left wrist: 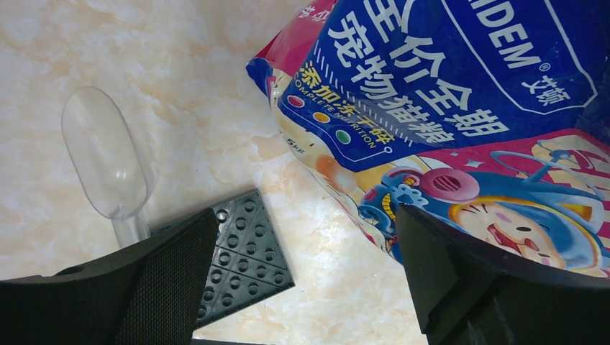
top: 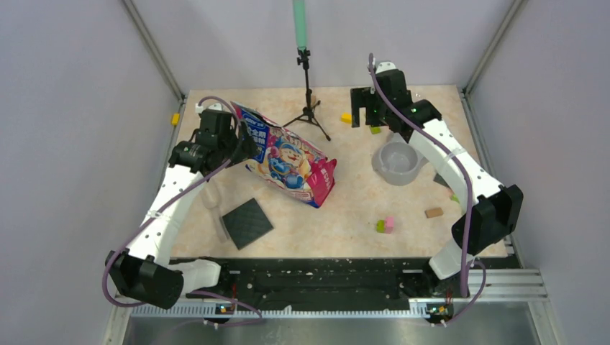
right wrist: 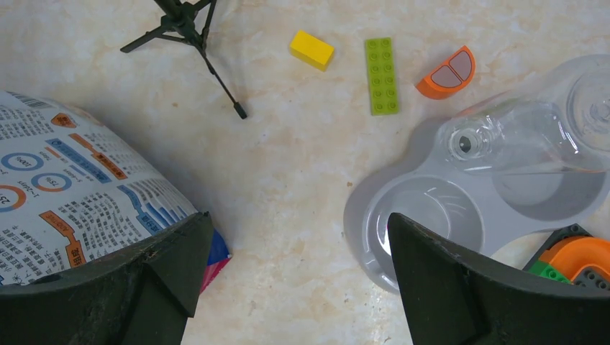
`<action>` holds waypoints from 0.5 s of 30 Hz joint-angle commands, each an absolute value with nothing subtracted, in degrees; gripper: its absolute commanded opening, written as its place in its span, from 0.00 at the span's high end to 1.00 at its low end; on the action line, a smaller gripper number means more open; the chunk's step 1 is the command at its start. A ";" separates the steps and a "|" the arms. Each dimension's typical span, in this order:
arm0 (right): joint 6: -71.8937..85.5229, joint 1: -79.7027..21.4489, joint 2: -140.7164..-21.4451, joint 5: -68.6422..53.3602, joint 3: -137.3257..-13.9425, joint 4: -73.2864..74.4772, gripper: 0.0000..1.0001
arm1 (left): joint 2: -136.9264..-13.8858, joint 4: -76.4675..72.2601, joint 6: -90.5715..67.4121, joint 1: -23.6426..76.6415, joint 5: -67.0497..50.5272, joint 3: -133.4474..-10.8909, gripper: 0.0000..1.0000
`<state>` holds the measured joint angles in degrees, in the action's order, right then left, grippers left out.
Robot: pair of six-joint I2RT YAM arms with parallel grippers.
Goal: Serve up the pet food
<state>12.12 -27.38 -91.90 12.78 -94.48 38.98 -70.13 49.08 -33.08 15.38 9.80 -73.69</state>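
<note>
The pet food itself is hidden; only its glossy pink-and-blue cartoon bag (top: 288, 157) shows, lying on the table left of centre. In the left wrist view the bag (left wrist: 460, 108) fills the upper right. My left gripper (top: 237, 140) hovers open at the bag's upper-left end, its jaws (left wrist: 309, 273) wide apart with nothing between them. A grey feeding bowl (top: 397, 162) sits right of centre. My right gripper (top: 363, 108) hangs open above the table behind the bowl. Its jaws (right wrist: 295, 266) are spread between the bag's edge (right wrist: 79, 187) and the bowl (right wrist: 431, 215), holding nothing.
A clear plastic scoop (left wrist: 108, 154) lies by a black studded plate (left wrist: 248, 251) near the left arm. A small tripod (top: 309, 108) stands at the back. A clear bottle (right wrist: 525, 136) lies on the bowl unit. A yellow block (right wrist: 311, 49), green brick (right wrist: 381, 75) and orange piece (right wrist: 447, 72) lie nearby.
</note>
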 commanded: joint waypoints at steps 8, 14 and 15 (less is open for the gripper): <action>12.48 -27.86 -91.17 13.77 -94.75 37.53 0.06 | -68.89 47.83 -33.62 15.47 12.92 -72.73 0.03; 10.36 -27.86 -89.85 15.60 -93.82 37.76 0.06 | -69.06 51.75 -32.25 15.47 11.25 -69.03 0.03; 10.35 -27.86 -89.64 15.25 -94.08 37.94 0.07 | -69.04 52.58 -32.26 15.47 10.88 -68.13 0.03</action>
